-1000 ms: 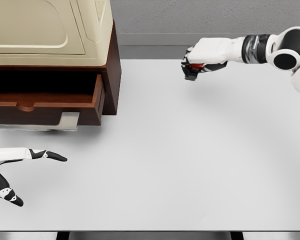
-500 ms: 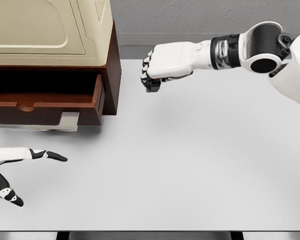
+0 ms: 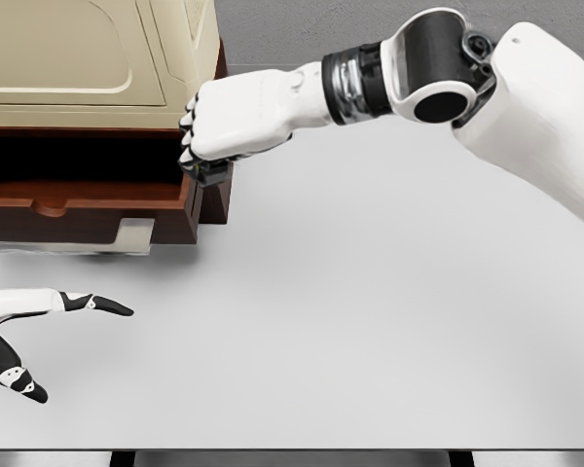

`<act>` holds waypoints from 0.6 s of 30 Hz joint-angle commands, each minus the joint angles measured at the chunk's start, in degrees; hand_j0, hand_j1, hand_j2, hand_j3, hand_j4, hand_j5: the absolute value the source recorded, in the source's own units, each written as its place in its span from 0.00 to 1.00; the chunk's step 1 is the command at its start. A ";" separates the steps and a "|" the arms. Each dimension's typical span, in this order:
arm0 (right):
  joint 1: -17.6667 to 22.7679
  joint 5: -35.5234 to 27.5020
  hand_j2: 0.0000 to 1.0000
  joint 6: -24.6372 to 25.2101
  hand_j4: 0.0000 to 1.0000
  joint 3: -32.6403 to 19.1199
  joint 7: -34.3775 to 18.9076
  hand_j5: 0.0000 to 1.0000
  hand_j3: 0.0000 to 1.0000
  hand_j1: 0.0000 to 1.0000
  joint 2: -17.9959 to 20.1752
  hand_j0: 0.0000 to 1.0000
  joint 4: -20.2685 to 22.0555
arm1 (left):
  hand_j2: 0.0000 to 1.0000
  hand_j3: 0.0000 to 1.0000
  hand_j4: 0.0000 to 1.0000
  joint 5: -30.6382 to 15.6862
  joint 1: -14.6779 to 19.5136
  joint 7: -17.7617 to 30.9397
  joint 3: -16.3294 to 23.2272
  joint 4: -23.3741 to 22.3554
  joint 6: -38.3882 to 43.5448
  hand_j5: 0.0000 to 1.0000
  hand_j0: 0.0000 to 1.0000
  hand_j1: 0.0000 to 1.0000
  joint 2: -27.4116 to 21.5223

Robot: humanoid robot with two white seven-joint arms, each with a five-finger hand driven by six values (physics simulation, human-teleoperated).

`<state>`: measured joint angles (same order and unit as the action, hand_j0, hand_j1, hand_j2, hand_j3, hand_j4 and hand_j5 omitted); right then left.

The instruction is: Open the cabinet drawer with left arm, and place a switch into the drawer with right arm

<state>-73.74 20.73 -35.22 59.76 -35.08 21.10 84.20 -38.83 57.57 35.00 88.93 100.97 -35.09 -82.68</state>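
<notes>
One white table (image 3: pixel 370 321) fills most of the head view, its surface plain and without any writing. At its far left corner stands a dark brown wooden cabinet (image 3: pixel 219 107) with a cream-coloured appliance (image 3: pixel 97 58) on top; no brand or label can be read on either. The cabinet's drawer (image 3: pixel 88 209) is pulled out toward the camera, with a pale metal bracket (image 3: pixel 134 235) at its front edge.

The right arm (image 3: pixel 487 88) reaches in from the upper right, stretched leftward across the table's far side. The right hand (image 3: pixel 219 126) hangs knuckles-up just over the drawer's right front corner, fingers curled under into a tight fist. Something dark shows beneath the fingers, but whether it is the switch cannot be told, since the fist hides whatever it holds.

The left hand (image 3: pixel 19 336) rests low at the lower left, well apart from the drawer, its black-tipped fingers (image 3: pixel 102 305) spread loosely and holding nothing.
</notes>
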 commanded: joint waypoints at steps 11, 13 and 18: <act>-4.92 -1.40 0.49 0.22 0.49 0.00 0.08 0.49 0.49 0.49 -9.59 0.49 -4.31 | 1.00 1.00 1.00 0.33 -0.09 0.00 0.11 -0.16 0.09 1.00 1.00 1.00 0.33; -5.71 -1.22 0.49 0.22 0.49 0.09 0.08 0.49 0.49 0.49 -12.93 0.49 -9.84 | 1.00 1.00 1.00 0.33 -0.09 0.00 0.11 -0.16 0.09 1.00 1.00 1.00 0.33; -6.94 -0.43 0.48 0.22 0.48 0.09 0.08 0.48 0.48 0.48 -19.17 0.48 -22.85 | 1.00 1.00 1.00 0.51 -0.79 0.00 0.11 -0.25 0.09 1.00 1.00 1.00 0.33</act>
<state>-81.03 20.44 -35.25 59.93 -35.10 4.30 66.27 -37.96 56.77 35.00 89.12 100.75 -35.08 -82.38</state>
